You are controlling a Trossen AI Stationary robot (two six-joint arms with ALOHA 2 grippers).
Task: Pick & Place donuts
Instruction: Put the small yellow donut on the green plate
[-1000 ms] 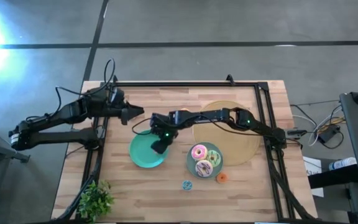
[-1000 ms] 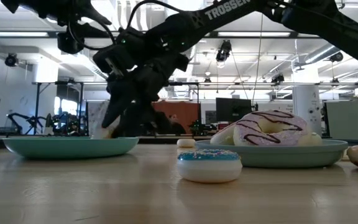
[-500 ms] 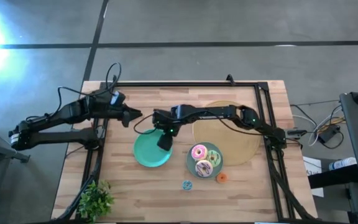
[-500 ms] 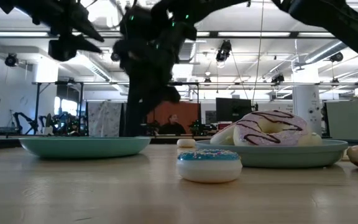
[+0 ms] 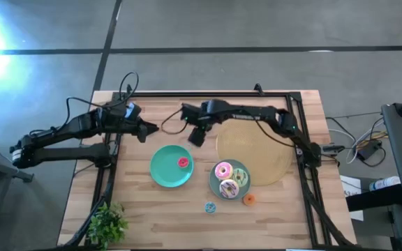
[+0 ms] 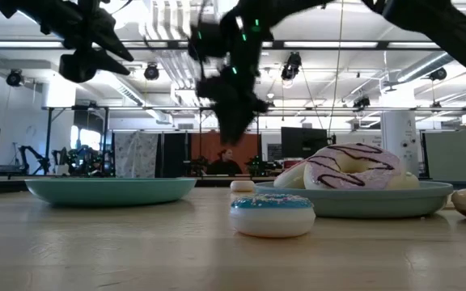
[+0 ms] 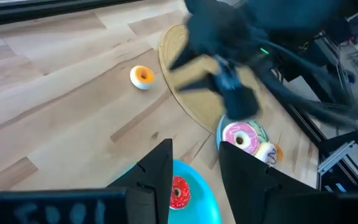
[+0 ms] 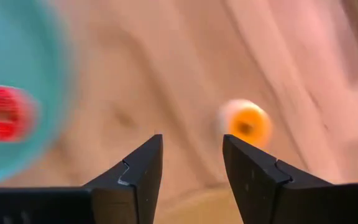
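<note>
A red donut [image 5: 183, 162] lies on the left plate [image 5: 160, 171], near its right rim. Three iced donuts [image 5: 228, 179] fill the right plate [image 5: 213, 183]; a blue one [image 5: 209, 207] and an orange one [image 5: 248, 199] sit toward the table's [image 5: 278, 209] front edge. The right gripper [image 5: 196, 137] hangs empty, jaws parted, above the table behind the left plate. The left gripper [image 5: 152, 130] hovers near the back-left, jaws parted, empty.

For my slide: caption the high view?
Right gripper lifted clear, open, red donut left on teal plate.
</note>
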